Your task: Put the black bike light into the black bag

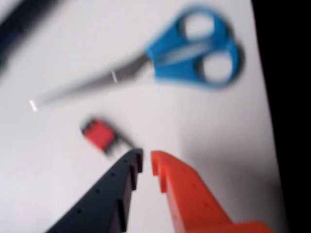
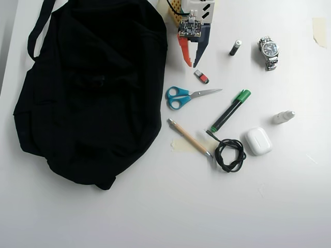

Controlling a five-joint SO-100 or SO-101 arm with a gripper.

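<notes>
Although the small piece is blurred in the wrist view, the USB stick (image 2: 201, 77) is taken to be the red-and-dark object lying on the white desk (image 2: 289, 206), just right of the black bag (image 2: 93, 88) and just far of the blue scissors (image 2: 181, 97). The light is already in the bag, so the whole of the picking and carrying is judged to be done. The claw (image 2: 192, 65) is held just on the far side of the USB stick, pointing toward it. Only a narrow gap is seen between its orange and dark fingers, and nothing is held between them.
</notes>
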